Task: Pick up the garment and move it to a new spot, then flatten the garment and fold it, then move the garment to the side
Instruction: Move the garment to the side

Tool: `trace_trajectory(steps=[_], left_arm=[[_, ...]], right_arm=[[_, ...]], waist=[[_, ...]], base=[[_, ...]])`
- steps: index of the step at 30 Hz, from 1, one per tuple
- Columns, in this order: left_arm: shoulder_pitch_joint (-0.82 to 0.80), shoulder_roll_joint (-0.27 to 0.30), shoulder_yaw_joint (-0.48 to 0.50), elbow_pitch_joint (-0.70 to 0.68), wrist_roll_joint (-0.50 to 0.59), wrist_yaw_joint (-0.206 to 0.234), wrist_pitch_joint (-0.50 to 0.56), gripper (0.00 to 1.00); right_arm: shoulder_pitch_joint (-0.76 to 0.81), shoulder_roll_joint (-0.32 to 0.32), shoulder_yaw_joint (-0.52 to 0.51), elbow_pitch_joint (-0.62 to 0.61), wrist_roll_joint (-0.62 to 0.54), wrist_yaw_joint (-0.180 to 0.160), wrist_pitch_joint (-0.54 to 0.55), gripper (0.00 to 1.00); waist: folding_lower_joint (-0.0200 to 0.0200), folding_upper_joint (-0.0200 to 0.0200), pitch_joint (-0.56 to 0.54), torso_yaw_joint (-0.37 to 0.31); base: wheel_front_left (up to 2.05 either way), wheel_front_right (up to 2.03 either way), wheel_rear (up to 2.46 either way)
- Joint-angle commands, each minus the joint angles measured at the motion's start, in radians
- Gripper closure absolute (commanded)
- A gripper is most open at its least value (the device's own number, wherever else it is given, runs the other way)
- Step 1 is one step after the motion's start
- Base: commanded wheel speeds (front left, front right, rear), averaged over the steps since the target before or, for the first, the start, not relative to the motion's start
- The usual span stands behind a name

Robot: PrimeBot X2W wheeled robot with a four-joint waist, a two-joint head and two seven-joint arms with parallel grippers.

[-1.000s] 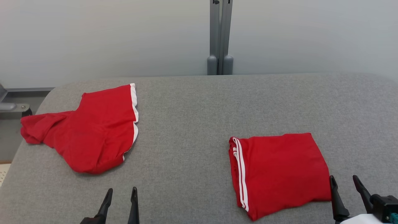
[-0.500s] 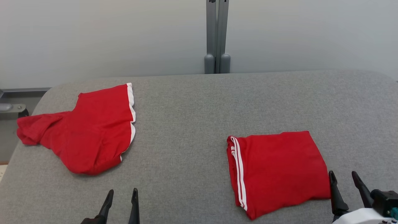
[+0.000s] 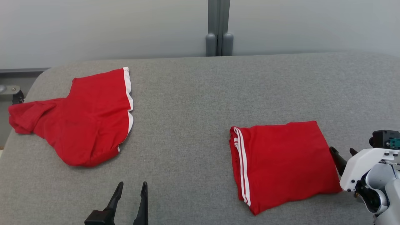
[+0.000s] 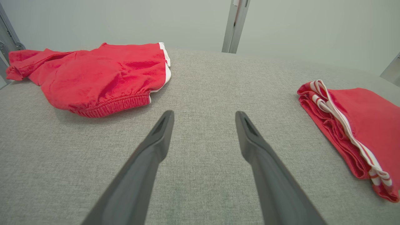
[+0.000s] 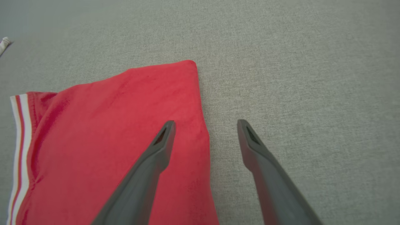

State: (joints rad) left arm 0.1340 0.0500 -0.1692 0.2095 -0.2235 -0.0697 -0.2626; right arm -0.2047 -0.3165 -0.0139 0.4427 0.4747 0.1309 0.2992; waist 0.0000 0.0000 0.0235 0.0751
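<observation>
A folded red garment [image 3: 281, 162] with white stripes along its left edge lies flat on the right of the grey table; it also shows in the left wrist view [image 4: 359, 125]. My right gripper [image 3: 342, 150] stands open at its right edge. In the right wrist view the gripper [image 5: 206, 122] straddles that edge, one finger over the red cloth [image 5: 109, 140] and the other over bare table. A second red garment [image 3: 84, 115], shorts with white trim, lies rumpled at the far left [image 4: 100, 78]. My left gripper [image 3: 132, 185] is open near the front edge [image 4: 203, 113], holding nothing.
The grey padded table [image 3: 193, 103] has rounded corners, and one end of the rumpled shorts hangs at its left edge. A grey post [image 3: 218, 28] stands behind the table against a pale wall. A metal fitting [image 3: 9, 92] sits off the left side.
The camera has tipped down, shifting the whole picture. My right arm has moved forward, its white wrist now in view, fingers at the folded garment's right edge. Both garments lie as before.
</observation>
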Motion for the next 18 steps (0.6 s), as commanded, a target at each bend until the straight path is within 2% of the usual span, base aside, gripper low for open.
trace_trajectory(steps=[1,7,10,11,12,13,18], left_arm=[[-0.024,0.001,-0.002,0.002,0.005,0.0,-0.003,0.0],[-0.051,0.001,-0.008,0.007,0.003,0.0,-0.003,0.0],[-0.057,0.001,-0.008,0.008,0.006,0.0,-0.003,0.0],[-0.059,0.001,-0.007,0.009,0.007,0.001,-0.003,0.0],[-0.06,0.001,-0.007,0.008,0.008,0.003,-0.003,0.0],[-0.063,0.001,-0.007,0.005,0.008,0.006,-0.003,0.0],[-0.07,0.001,-0.006,-0.004,0.009,0.007,-0.003,0.0]], right_arm=[[-0.025,0.008,0.002,0.026,-0.002,0.0,0.014,0.0],[-0.077,0.041,-0.007,0.145,-0.018,0.0,0.033,0.0],[-0.097,0.061,0.003,0.187,0.013,0.0,0.048,0.0],[-0.104,0.06,0.007,0.198,0.017,0.0,0.049,0.28],[-0.11,0.059,0.008,0.204,0.02,0.0,0.04,0.8],[-0.118,0.061,0.008,0.209,0.029,0.0,0.033,1.0],[-0.16,0.048,0.042,0.197,0.05,0.0,-0.003,1.0]], waist=[[0.0,0.0,0.037,0.028],[0.0,0.0,0.065,0.053],[0.0,0.0,0.07,0.055],[0.0,0.0,0.072,0.054],[0.0,0.0,0.075,0.052],[0.0,0.0,0.078,0.046],[0.0,0.0,0.096,-0.014]], base=[[0.0,0.0,0.0],[0.0,0.0,0.0],[0.0,0.0,0.0],[0.0,0.0,0.0],[0.0,0.0,0.0],[0.0,0.0,0.0],[0.0,0.0,0.0]])
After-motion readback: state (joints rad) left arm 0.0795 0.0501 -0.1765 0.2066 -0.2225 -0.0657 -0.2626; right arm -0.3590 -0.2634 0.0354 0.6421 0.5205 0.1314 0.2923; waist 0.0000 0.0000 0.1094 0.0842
